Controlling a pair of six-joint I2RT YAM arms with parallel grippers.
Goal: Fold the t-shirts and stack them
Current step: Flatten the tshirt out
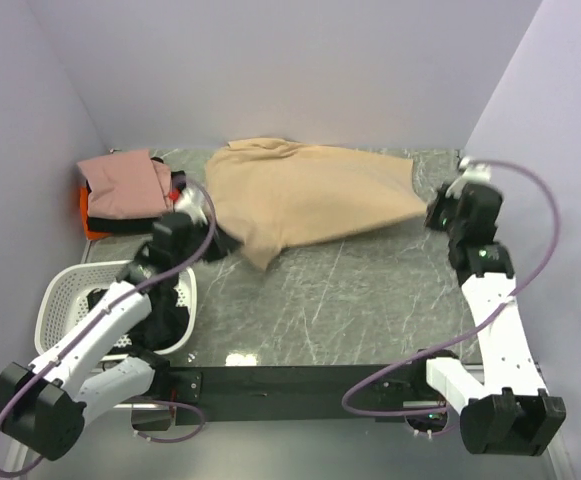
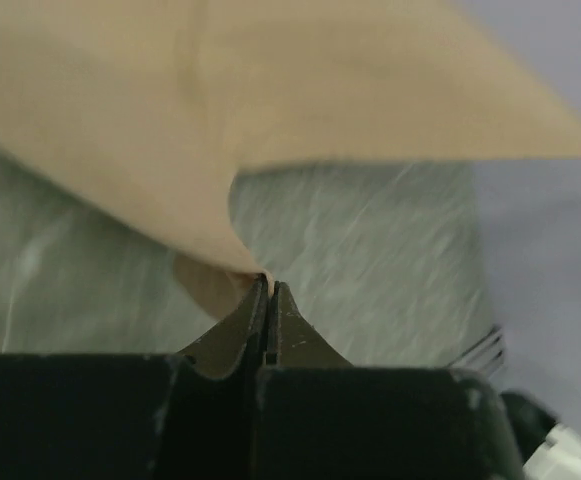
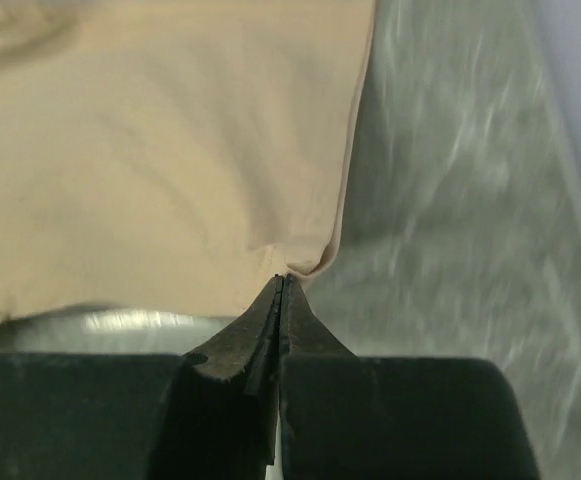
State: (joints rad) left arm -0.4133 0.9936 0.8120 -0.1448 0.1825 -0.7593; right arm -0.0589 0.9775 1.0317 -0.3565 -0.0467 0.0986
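While left gripper and right gripper each pinch 1 edge, tan-beige t-shirt spans marbled grey table between them.

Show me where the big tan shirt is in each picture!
Top camera: tan shirt spread across the far middle.
Left wrist camera: tan shirt fills the top, corner pinched in the left pincer.
Right wrist camera: tan shirt fills the upper left, edge pinched in the right pincer.
Shared landmark: the grey marbled table beneath it.
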